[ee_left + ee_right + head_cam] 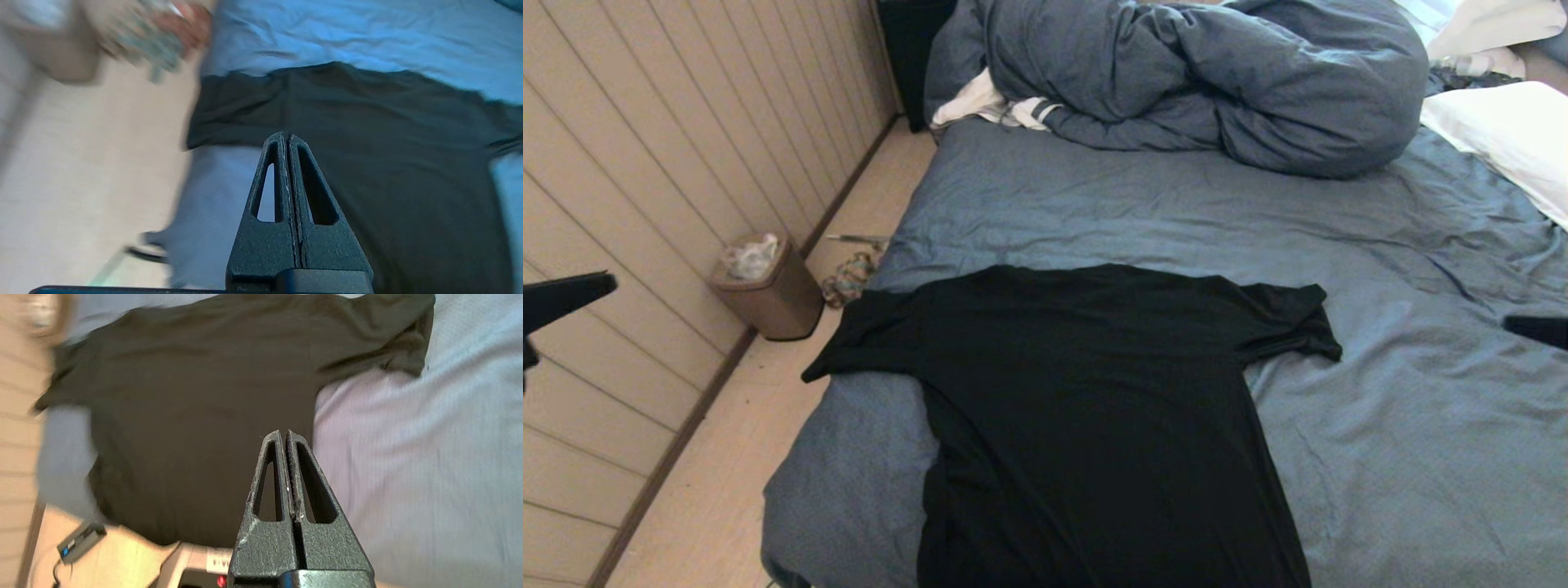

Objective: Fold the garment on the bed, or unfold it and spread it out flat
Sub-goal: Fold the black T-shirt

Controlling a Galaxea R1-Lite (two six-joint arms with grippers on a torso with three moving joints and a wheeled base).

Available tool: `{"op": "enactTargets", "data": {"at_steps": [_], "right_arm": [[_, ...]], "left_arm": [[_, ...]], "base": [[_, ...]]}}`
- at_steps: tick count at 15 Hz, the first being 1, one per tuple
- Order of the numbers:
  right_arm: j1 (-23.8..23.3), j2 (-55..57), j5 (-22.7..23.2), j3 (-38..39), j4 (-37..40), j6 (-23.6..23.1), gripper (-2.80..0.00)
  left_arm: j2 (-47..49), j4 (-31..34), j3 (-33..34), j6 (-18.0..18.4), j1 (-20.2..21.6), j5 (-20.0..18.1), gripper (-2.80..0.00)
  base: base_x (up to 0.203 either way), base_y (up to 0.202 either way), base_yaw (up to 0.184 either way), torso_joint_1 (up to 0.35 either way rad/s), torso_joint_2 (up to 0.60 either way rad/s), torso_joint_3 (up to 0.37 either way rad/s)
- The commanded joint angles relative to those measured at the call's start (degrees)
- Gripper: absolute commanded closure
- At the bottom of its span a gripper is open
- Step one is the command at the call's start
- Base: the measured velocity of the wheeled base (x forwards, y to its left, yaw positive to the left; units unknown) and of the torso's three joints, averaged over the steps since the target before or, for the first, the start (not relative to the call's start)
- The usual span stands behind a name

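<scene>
Garment (1094, 408): black T-shirt spread plain side up on the near left of the bed (1421, 457), ready for folding; nothing holds it.
Left sleeve: hangs over the bed's left edge above the floor.
Left gripper (288, 141): jaws pressed together, empty, hovering at far left.
Right gripper (284, 437): likewise closed, empty, at right.
Open room: bare sheet right and far; duvet (1217, 73) well apart.

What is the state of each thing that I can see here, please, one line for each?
T-shirt: spread flat, plain side up, one sleeve over the bed's edge.
Bed: sheet wrinkled.
Duvet: bunched at the far end.
Pillow: lying at the right edge.
Waste bin: upright on the floor, holding rubbish.
Left gripper: shut, empty, at far left.
Right gripper: shut, empty, at far right.
</scene>
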Motion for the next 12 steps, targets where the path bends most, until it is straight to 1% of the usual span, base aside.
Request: {"op": "enactTargets", "data": {"at_steps": [1, 5, 7, 8, 10, 11, 12], "right_arm": [[-2.3, 18.3, 0.3, -7.1, -1.1, 0.4, 0.00], [-9.3, 41.7, 0.8, -23.0, -4.3, 0.8, 0.00], [-11.8, 49.2, 0.8, -30.2, -5.0, -0.1, 0.00], [-13.4, 51.4, 0.8, -33.0, -5.4, -1.3, 0.00], [-15.0, 54.5, 0.8, -34.6, -5.6, -3.8, 0.00], [-15.9, 56.1, 0.8, -34.4, -5.5, -6.7, 0.00], [-16.4, 57.9, 0.8, -34.5, -5.5, -8.7, 0.00]], "left_arm": [[16.2, -0.5, -6.8, -1.5, 0.0, -1.0, 0.00], [34.7, -2.0, -21.5, -4.4, -0.4, -2.7, 0.00], [42.9, -2.4, -27.5, -6.0, -0.5, -2.9, 0.00], [46.4, -3.0, -29.5, -6.8, -0.6, -2.9, 0.00], [50.9, -6.0, -31.3, -7.7, -0.6, -3.0, 0.00], [52.9, -7.7, -31.5, -8.0, -0.6, -3.0, 0.00], [54.6, -9.2, -31.6, -8.7, -0.5, -2.8, 0.00]], "base": [[0.000, 0.000, 0.000, 0.000, 0.00, 0.000], [0.000, 0.000, 0.000, 0.000, 0.00, 0.000], [0.000, 0.000, 0.000, 0.000, 0.00, 0.000], [0.000, 0.000, 0.000, 0.000, 0.00, 0.000], [0.000, 0.000, 0.000, 0.000, 0.00, 0.000], [0.000, 0.000, 0.000, 0.000, 0.00, 0.000], [0.000, 0.000, 0.000, 0.000, 0.00, 0.000]]}}
